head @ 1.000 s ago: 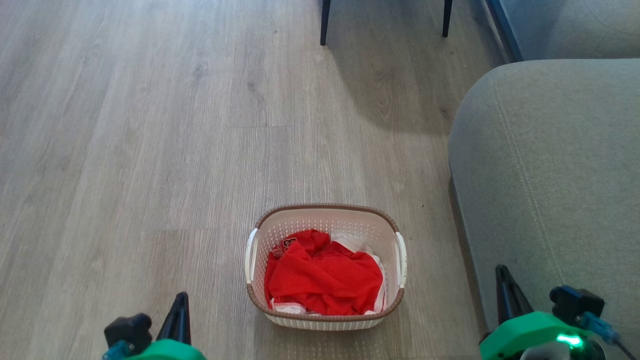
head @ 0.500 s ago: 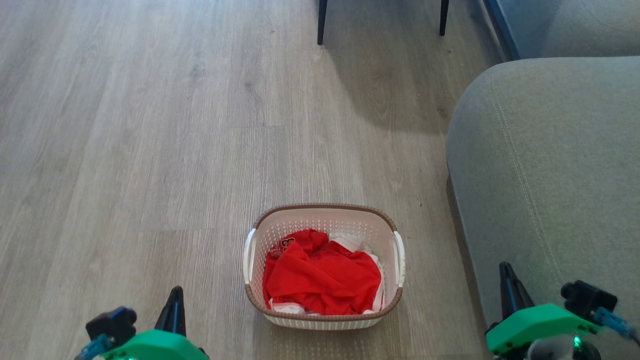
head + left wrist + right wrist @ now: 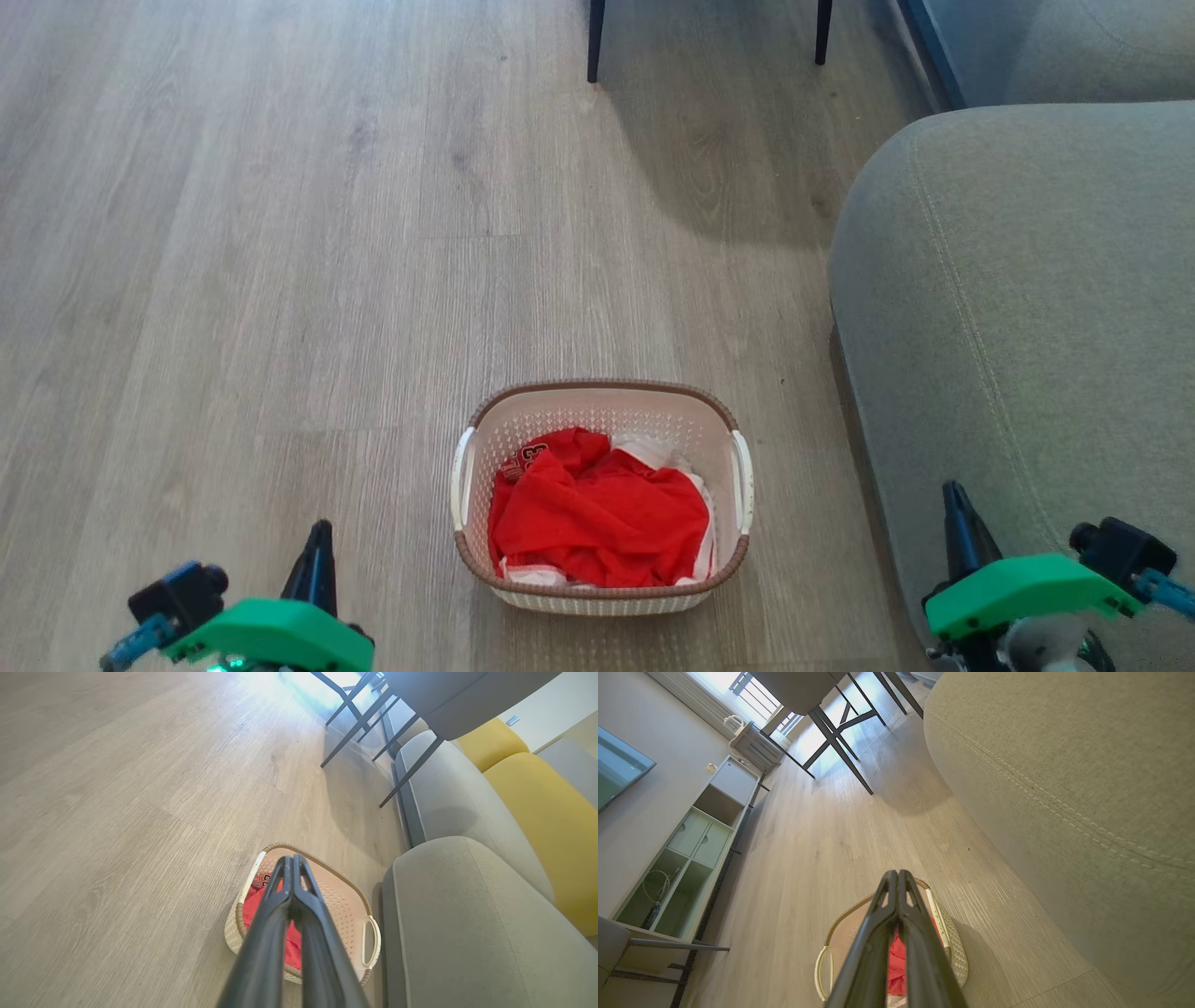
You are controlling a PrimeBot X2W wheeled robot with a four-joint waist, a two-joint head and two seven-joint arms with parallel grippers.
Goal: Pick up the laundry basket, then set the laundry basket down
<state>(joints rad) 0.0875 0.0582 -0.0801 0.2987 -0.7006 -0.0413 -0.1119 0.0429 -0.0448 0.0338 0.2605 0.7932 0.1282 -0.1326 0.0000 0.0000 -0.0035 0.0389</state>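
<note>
Laundry basket (image 3: 597, 591) holding red clothes (image 3: 597, 513) sits on the floor (image 3: 280, 280) between left gripper (image 3: 319, 530) and right gripper (image 3: 951, 490), both pinched closed, empty.

Laundry basket (image 3: 597, 415) is set on the floor (image 3: 280, 280), low and central in the head view, with clothing (image 3: 597, 518) piled in it. Sofa (image 3: 1027, 327) is placed just right of the basket, a strip of floor between. Furniture legs (image 3: 592, 42) are seen behind, well apart. Left gripper (image 3: 317, 551) is held left of the basket, right gripper (image 3: 954, 509) right of it, by the sofa's edge; both apart from the basket.
</note>
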